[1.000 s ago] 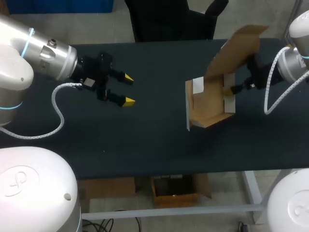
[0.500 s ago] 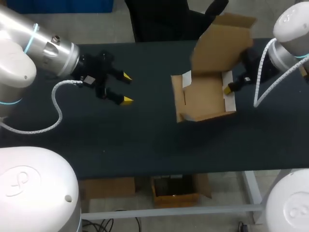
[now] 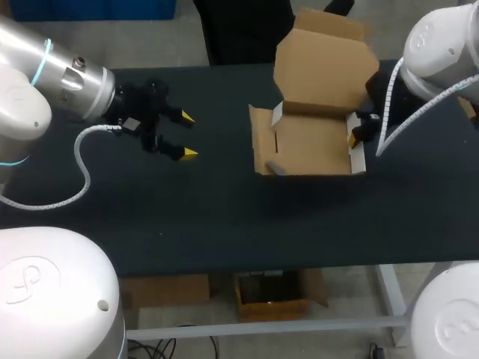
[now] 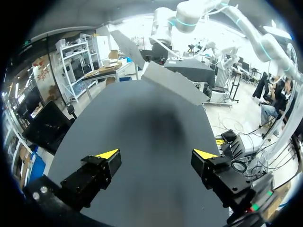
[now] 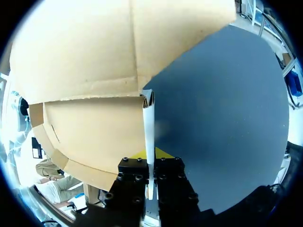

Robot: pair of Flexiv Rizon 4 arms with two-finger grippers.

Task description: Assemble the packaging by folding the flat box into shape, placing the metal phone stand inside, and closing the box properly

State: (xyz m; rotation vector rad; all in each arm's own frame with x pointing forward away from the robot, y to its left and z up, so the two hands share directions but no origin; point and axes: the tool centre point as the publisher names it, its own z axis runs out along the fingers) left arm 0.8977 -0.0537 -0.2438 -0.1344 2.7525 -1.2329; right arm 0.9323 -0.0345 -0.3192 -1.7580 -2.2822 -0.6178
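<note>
Box (image 3: 310,146) is held above table (image 3: 224,209), right of middle, lid up; thin card, prob. light & floppy, so best held at a wall nr a crease; right gripper (image 5: 150,158) is clamped on its side wall; left gripper (image 3: 187,135) gapes wide, empty, well apart; stand not visible anywhere.

Brown box (image 3: 310,142), white edges; black table (image 3: 217,213).

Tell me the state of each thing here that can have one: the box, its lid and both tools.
box, partly folded into shape, open on top.
lid, raised, not closed.
right tool, shut on the box's side wall.
left tool, open, holding nothing.
</note>
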